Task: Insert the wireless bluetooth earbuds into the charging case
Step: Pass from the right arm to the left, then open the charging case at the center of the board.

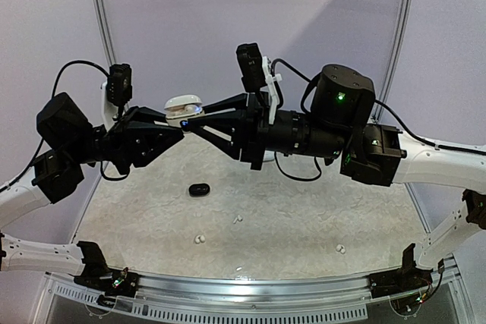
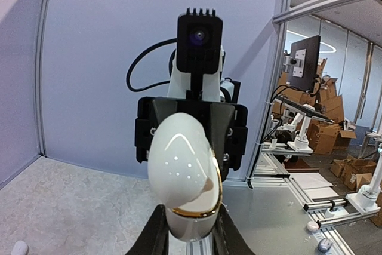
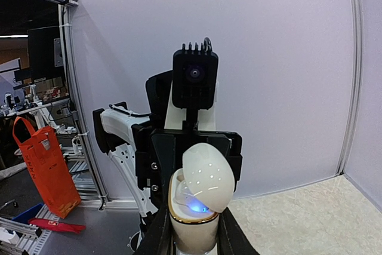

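Observation:
A white egg-shaped charging case (image 1: pixel 183 104) with a gold rim hangs in the air above the table's far side. Its lid is tilted open and a blue light glows inside (image 3: pixel 197 207). My left gripper (image 1: pixel 176 125) comes in from the left and my right gripper (image 1: pixel 193 124) from the right. Both are shut on the case's base. In the left wrist view the case (image 2: pixel 182 165) fills the space above the left gripper (image 2: pixel 190 234). The right gripper (image 3: pixel 194 240) flanks the same base (image 3: pixel 192 231). White earbuds (image 1: pixel 200 239) (image 1: pixel 340 249) (image 1: pixel 237 218) lie loose on the table.
A small black case (image 1: pixel 199 189) lies on the pale table (image 1: pixel 304 202) below the grippers. A metal rail (image 1: pixel 250 287) runs along the near edge. Purple walls stand behind. A small white object (image 2: pixel 19 247) shows at the bottom left of the left wrist view.

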You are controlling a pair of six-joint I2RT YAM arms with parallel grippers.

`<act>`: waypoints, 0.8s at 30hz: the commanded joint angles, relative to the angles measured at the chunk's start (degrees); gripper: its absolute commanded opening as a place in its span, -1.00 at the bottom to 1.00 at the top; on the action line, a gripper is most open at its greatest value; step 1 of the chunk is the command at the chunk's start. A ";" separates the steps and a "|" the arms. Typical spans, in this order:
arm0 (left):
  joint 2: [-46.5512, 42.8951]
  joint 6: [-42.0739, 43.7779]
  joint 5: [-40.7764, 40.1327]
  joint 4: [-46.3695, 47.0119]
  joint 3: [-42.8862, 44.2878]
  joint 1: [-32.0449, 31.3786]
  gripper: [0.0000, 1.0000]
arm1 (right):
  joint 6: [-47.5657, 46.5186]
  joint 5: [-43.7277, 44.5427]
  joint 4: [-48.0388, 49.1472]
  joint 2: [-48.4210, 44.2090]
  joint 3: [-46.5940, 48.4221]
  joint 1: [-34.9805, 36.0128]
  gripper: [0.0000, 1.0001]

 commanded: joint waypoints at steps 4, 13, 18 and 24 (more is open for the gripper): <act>-1.11 2.76 0.86 -0.67 1.43 -0.98 -1.00 | -0.74 3.83 -3.73 0.14 -1.57 -0.19 -0.71; -2.91 16.46 -2.44 -15.80 1.55 -0.91 -1.00 | 0.42 6.11 -7.01 -2.05 -0.82 -0.24 0.21; -3.53 17.47 -2.55 -20.13 0.28 -0.92 -1.00 | 0.26 6.51 -12.84 -2.98 1.25 -0.15 0.49; -2.88 18.36 -1.85 -20.87 0.68 -0.91 -1.00 | -1.52 9.30 -21.85 -0.41 6.79 0.02 0.51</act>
